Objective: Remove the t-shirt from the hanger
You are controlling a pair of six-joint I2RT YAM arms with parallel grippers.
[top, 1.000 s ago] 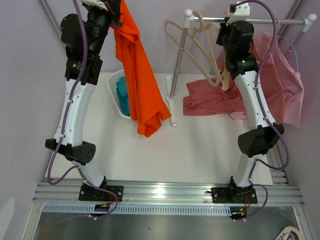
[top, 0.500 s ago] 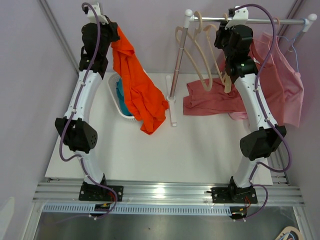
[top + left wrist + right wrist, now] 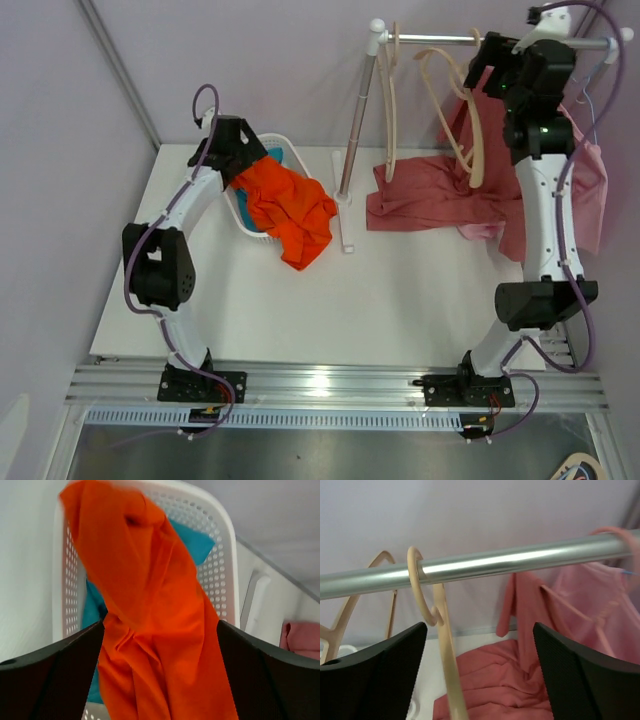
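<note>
White counter point(image 3: 400, 290) under lilac walls carries a basket point(image 3: 226, 580), and the orange t-shirt point(image 3: 292, 212) lies heaped in it, spilling over the rim onto the counter. Left claw point(image 3: 160, 630) hangs over the shirt, fingers spread wide. Right claw point(image 3: 480, 630) gapes wide at the rail point(image 3: 530, 557), a beige hanger point(image 3: 442, 650) before it.

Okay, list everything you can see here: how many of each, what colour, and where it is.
t-shirt: one, orange, draped over basket rim onto table
basket: one, white, table's back left
cloth: one, teal, inside basket
garment: one, rose-red, lying on table below rail
shirt: one, pink, hanging at rail's right end
hangers: at least two, beige, bare, on rail
rail: one, silver, at the back
table: one, white
left fingers: black, open, flanking t-shirt
right fingers: black, open, facing rail
</note>
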